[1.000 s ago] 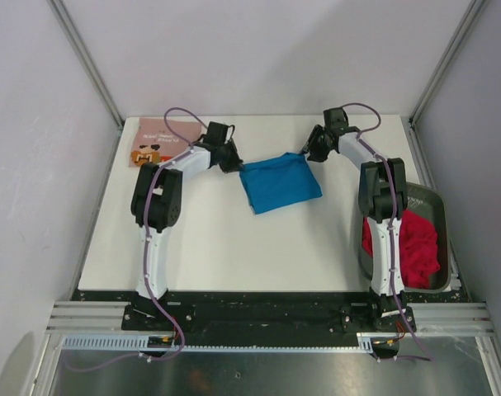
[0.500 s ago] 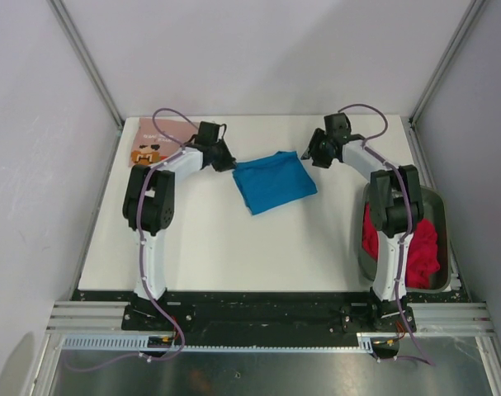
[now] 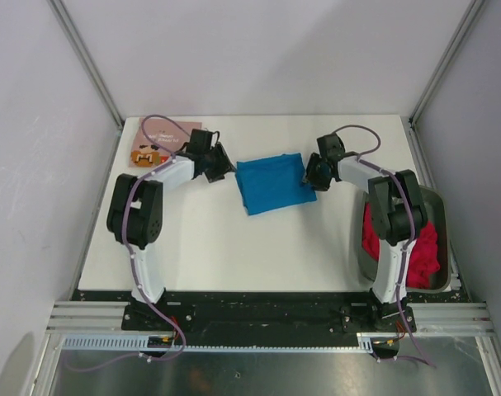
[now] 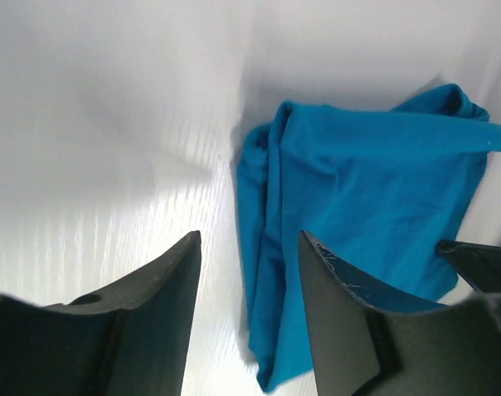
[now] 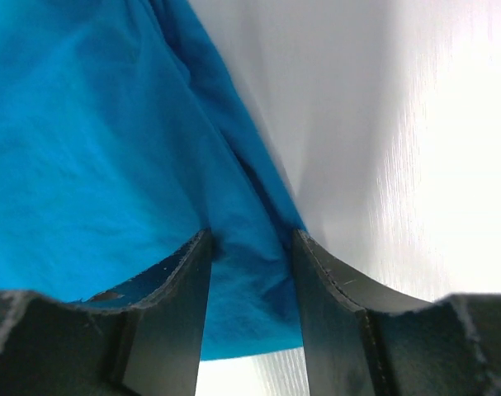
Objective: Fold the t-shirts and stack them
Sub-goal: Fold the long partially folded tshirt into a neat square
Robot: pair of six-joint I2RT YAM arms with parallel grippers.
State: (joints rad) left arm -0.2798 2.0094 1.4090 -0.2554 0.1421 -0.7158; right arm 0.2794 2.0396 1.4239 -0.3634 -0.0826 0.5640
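Note:
A folded bright blue t-shirt (image 3: 271, 183) lies flat at the table's middle back. My left gripper (image 3: 221, 165) is at its left edge, jaws open; in the left wrist view the blue t-shirt (image 4: 374, 190) lies just ahead of the gripper (image 4: 250, 247), with its edge between the fingers and nothing pinched. My right gripper (image 3: 314, 175) is at the shirt's right edge, open. Its fingers straddle a corner of the blue t-shirt (image 5: 93, 148) in the right wrist view, around the gripper's middle (image 5: 252, 247). A pink printed t-shirt (image 3: 155, 140) lies at the back left. A red t-shirt (image 3: 423, 247) is bunched in the basket.
A dark grey basket (image 3: 438, 202) stands at the table's right edge beside the right arm. Frame posts and pale walls close in the back and sides. White tabletop (image 3: 233, 247) stretches between the blue shirt and the arm bases.
My left gripper opened and let go of the blue shirt's left edge. The left arm rose a little, the right arm moved down slightly towards the table, and the shirt settled flat, a little squarer.

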